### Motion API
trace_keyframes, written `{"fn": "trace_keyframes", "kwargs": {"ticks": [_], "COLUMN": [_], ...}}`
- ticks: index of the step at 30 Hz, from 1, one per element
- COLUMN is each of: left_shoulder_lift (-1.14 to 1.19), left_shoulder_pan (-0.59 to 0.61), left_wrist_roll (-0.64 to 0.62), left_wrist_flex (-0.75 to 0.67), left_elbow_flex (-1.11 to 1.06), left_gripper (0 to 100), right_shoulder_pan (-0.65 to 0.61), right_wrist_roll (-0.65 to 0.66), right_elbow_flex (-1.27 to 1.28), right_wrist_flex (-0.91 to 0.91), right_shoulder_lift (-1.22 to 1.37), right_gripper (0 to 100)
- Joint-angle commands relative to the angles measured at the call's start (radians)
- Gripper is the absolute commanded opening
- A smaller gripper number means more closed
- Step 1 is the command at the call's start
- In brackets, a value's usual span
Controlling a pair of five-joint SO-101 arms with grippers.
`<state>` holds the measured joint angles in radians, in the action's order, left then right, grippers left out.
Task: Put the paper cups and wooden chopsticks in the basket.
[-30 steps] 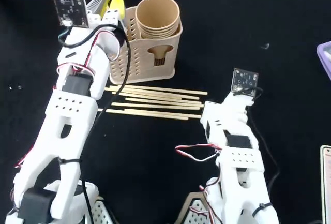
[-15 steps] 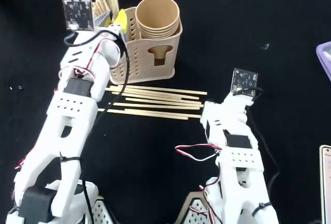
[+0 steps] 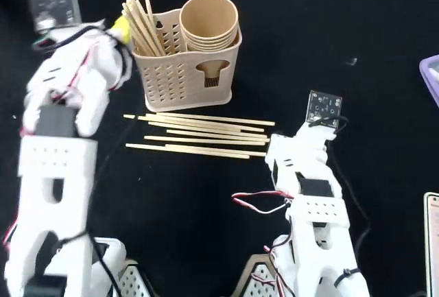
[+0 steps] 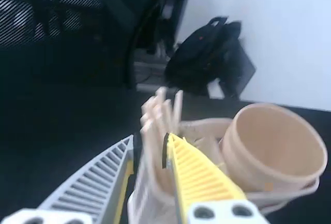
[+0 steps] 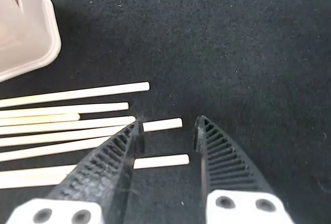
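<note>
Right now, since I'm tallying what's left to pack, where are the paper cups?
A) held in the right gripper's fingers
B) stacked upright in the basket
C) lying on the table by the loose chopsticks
B: the paper cups stand nested inside the basket, and the right gripper hangs open over the loose chopsticks.

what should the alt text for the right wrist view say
The right arm's open black gripper hovers over the ends of pale wooden chopsticks lying on a black cloth table, with the corner of a beige plastic basket beyond.
</note>
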<state>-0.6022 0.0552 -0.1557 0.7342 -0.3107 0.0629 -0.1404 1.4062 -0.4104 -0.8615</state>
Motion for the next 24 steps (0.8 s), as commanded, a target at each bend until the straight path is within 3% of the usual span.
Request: {"fn": "trace_keyframes", "kwargs": {"ticks": [1,6,12,17,24], "left_shoulder_lift": [-0.167,-0.285,-0.422,-0.537,-0.595], "left_shoulder_pan": [0.108,0.226,0.239,0.237,0.168], "left_wrist_roll": [0.002,0.002,0.002,-0.005,-0.005], "left_wrist_flex": [0.21,0.19,-0.152,-0.428,-0.46], "left_elbow_flex": [-0.018,-0.351,-0.811,-1.055,-1.198], "left_gripper": [12,12,12,12,12], "right_shoulder_pan": [-0.071,-0.133,-0.135,-0.137,-0.132], "right_wrist_roll": [0.021,0.109,0.109,0.109,0.109], "right_elbow_flex": [0.015,0.025,0.013,-0.097,-0.239], "right_wrist_flex": [0.061,0.069,0.069,0.066,0.061], "right_shoulder_lift": [-0.025,-0.025,0.004,0.205,0.435], "right_gripper": [16.9,16.9,16.9,16.9,16.9]}}
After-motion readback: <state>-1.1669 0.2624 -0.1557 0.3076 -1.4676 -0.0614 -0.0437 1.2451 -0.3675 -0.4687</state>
